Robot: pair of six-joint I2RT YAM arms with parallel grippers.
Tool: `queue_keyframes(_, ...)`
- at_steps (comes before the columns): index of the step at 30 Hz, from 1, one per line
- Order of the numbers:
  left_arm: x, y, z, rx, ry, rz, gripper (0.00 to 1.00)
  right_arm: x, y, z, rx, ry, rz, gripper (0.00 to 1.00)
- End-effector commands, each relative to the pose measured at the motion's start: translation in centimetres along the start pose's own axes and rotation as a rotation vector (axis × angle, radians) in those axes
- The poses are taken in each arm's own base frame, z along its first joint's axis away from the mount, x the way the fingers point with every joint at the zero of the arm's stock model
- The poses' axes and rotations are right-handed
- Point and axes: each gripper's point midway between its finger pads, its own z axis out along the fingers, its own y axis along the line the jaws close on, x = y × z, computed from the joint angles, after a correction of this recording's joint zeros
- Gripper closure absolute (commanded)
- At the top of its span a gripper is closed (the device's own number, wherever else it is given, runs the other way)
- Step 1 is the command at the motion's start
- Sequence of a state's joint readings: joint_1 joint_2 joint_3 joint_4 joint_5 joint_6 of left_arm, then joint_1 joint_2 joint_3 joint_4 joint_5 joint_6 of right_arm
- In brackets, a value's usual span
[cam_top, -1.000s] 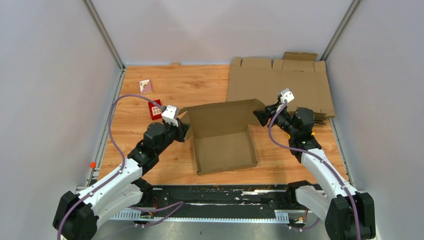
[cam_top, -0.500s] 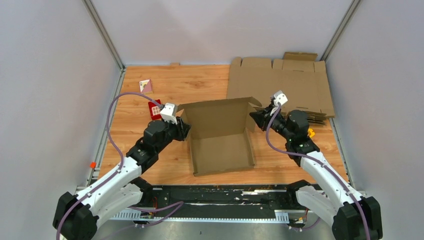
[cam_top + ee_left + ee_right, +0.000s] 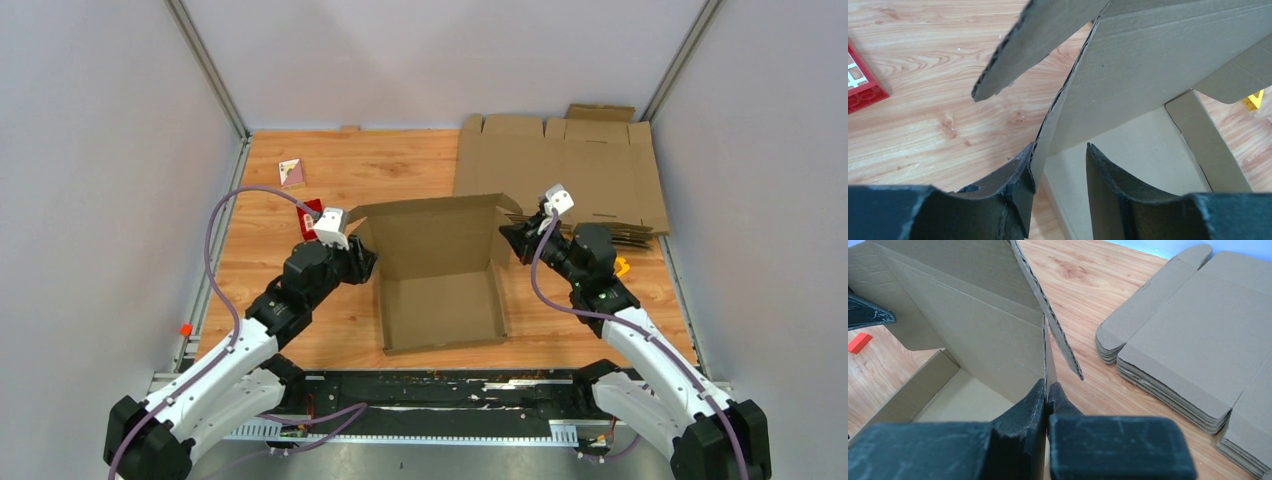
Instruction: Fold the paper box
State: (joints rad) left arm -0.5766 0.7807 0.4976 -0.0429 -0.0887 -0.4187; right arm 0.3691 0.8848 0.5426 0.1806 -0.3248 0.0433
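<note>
At table centre, your paper box (image 3: 440, 300) sat half-formed. Its floor lay flat on the wood, the back panel stood at twelve o'clock, and loose flaps hung off both upper corners.

Your left claw (image 3: 1058, 152) was at the box's ten o'clock corner, fingers spread and straddling the left side wall. The outer finger (image 3: 1018, 175) touched the wall's edge; the inner one stood apart, over the floor. You gripped nothing there. To my eye it was placed to steady or catch that wall.

Your right claw (image 3: 1047, 387) was at the box's two o'clock corner, fingers pressed together on the thin right wall, pinching the cardboard. My reading: that pinch held the wall upright so the corner flap could turn inward.

The pile of flat sheets (image 3: 560, 165) lay at the table's one o'clock, near the right arm. The red box (image 3: 311, 215) lay at ten o'clock, just behind the left claw. Both were clear of the box.
</note>
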Motion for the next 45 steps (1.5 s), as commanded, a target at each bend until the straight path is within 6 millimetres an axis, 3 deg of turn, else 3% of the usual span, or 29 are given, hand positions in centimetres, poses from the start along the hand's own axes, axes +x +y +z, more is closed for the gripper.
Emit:
queue_keyframes(1,-1.7,-0.5,-0.5,0.006,-0.037,-0.007,0.51,-1.7,0.1,-0.3,0.006,-0.057,-0.035,1.00)
queue_keyframes(9,-2.2,-0.4,-1.3,0.000,-0.054,0.000,0.45,-1.6,0.1,-0.2,0.006,-0.051,-0.038,1.00)
queue_keyframes(13,-2.7,-0.5,-1.7,0.002,-0.071,0.005,0.48,-1.4,0.1,-0.2,0.007,-0.044,-0.037,1.00)
queue_keyframes(17,-3.0,-0.6,-1.9,0.009,-0.082,0.005,0.62,-1.5,0.1,-0.2,0.011,-0.043,-0.035,1.00)
queue_keyframes(23,-3.1,-0.8,-1.7,0.013,-0.077,-0.005,0.94,-1.8,0.4,-0.2,0.012,-0.036,-0.016,1.00)
queue_keyframes(25,-3.2,-0.9,-1.6,0.012,-0.070,-0.003,1.00,-1.9,0.6,-0.2,0.010,-0.041,-0.013,1.00)
queue_keyframes(33,-3.3,-0.8,-1.2,-0.003,-0.057,-0.007,1.00,-2.0,0.6,0.0,0.032,-0.034,0.030,1.00)
queue_keyframes(39,-3.4,-1.1,-0.5,-0.003,-0.046,-0.045,1.00,-2.2,-0.4,0.3,0.153,0.000,0.192,1.00)
queue_keyframes(45,-4.7,-2.0,0.4,0.006,-0.054,-0.113,1.00,-2.8,1.3,1.3,0.183,-0.012,0.237,1.00)
